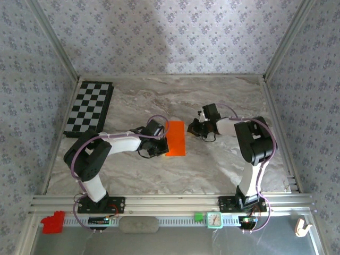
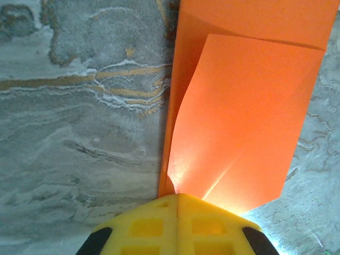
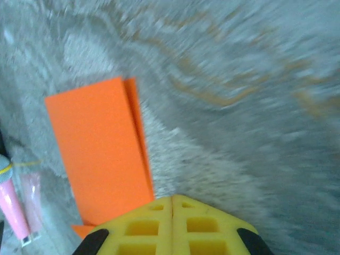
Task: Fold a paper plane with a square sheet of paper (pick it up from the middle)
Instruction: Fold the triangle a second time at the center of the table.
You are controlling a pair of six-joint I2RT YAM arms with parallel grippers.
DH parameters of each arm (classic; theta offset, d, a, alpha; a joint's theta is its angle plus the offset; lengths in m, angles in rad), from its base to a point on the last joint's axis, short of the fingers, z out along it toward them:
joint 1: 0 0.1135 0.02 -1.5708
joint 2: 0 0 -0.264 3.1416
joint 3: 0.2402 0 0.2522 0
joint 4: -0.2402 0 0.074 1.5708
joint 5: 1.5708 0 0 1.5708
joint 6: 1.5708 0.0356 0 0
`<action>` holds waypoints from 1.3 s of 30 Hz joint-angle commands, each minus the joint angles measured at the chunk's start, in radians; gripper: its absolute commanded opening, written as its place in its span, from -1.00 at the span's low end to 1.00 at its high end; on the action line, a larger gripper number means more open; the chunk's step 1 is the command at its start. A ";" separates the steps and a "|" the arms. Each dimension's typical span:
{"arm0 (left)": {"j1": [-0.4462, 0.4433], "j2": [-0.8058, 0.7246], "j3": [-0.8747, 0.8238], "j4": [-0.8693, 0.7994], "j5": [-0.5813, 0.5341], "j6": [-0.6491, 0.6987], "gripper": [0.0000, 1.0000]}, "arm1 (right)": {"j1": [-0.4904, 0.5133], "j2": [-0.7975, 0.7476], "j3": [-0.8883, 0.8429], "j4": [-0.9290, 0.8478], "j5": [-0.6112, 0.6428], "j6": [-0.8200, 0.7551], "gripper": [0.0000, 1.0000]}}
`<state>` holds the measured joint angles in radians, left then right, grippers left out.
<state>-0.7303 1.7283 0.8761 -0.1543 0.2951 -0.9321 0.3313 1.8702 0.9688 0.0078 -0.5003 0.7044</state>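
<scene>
Enclosure: three walls in pale blue-grey floral wallpaper [image 1: 170, 32], joined at the back corners by bare aluminium posts [image 1: 53, 40]. Brighter patch of light on the back wall, centre; side walls dimmer. Grey marbled stone-look counter [image 1: 212, 170], matt; thin tan veins [image 2: 79, 82] show close up in the left wrist view. Ribbed aluminium rail [image 1: 170, 202] runs along the near edge. Flat black-and-white checkerboard [image 1: 90, 108] lies on the counter at the far left, beside the left wall

We see the right gripper [image 3: 172, 201], yellow jaws pressed together, over a blurred marble table [image 3: 239, 106], folded orange paper [image 3: 98, 149] lying just left.
</scene>
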 commanded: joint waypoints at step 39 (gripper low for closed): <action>0.026 0.105 0.161 -0.039 0.151 0.165 -0.90 | 0.204 0.020 -0.051 -0.093 0.093 0.041 -0.95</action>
<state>-0.7105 1.8061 1.0206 -0.1810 0.4191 -0.8021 0.5346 1.8404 0.9230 0.0048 -0.4824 0.7662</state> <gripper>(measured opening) 0.058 0.041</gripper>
